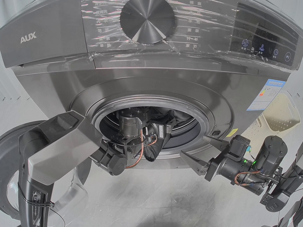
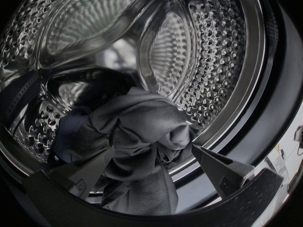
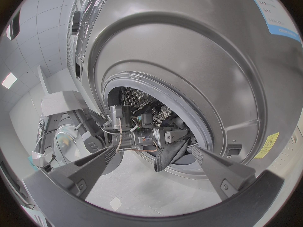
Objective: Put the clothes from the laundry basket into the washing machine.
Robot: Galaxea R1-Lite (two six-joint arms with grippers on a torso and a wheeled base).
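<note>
closest to us the right gripper hangs over the floor just in front of the washing machine, below and to the right of its round opening, its two fingers spread apart with nothing between them. a little further in, the left gripper sits in the mouth of the opening, its fingers also wide apart. a dark grey garment lies bunched between them, but they do not press on it, so we call this gripper slack and released. most of that garment rests low in the perforated steel drum, while one fold hangs out over the front rim beneath the left wrist. a darker, bluish piece of cloth lies beside it in the drum. the machine's door stands open on the left. on the right, beside the machine, stands the cream laundry basket; we cannot tell what it holds. furthest up, a round dial sits in the film-covered control panel
</note>
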